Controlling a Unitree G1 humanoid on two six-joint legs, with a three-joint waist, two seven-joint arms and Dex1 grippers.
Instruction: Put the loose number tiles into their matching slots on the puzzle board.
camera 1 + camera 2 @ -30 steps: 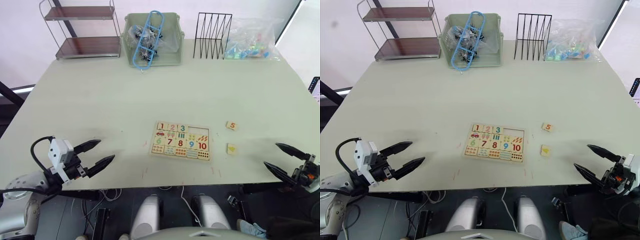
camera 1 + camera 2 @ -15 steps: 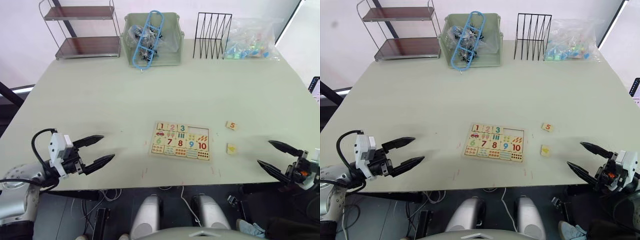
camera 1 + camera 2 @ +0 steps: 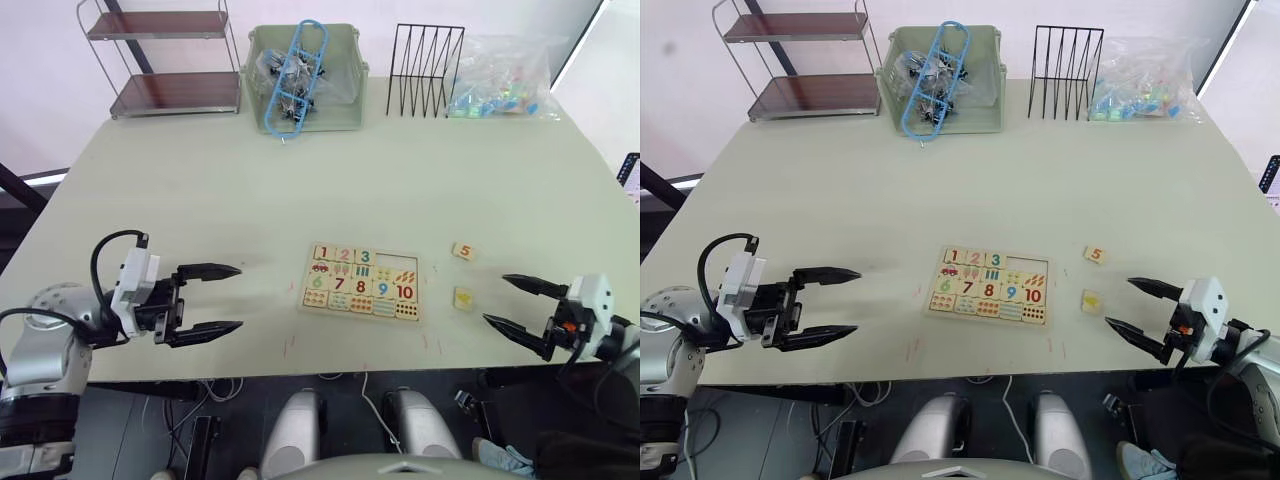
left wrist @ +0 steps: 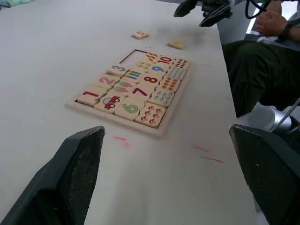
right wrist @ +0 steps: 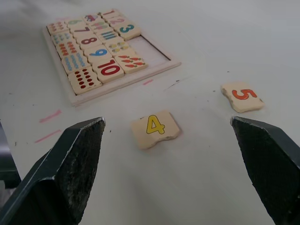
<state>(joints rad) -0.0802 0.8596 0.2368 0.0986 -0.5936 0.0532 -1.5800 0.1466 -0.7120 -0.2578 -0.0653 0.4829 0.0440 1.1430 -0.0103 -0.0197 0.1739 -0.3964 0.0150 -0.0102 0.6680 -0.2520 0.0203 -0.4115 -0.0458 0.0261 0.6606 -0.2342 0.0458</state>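
The puzzle board point(image 5: 126, 83) lies flat near the table's front middle. Tiles 1, 2 and 3 sit in its top row, and the two slots point(image 5: 151, 47) beside the 3 are bare. Two loose number tiles lie on the table right of the board: the orange 5 point(image 3: 462, 251) and, nearer the front edge, the yellow 4 point(image 3: 463, 297). My right gripper point(image 3: 496, 299) is open just right of the 4 tile and holds nothing. My left gripper point(image 3: 238, 297) is open, left of the board, and points at it.
Along the far edge stand a two-tier shelf point(image 3: 165, 60), a green bin with blue hangers point(image 3: 300, 80), a black wire rack point(image 3: 425, 70) and a plastic bag of small parts point(image 3: 505, 75). A person's hand point(image 4: 272, 21) shows past the table's edge.
Both grippers have moved in from the table's front corners toward the board, the right one nearing the 4 tile. Board and tiles have not moved.
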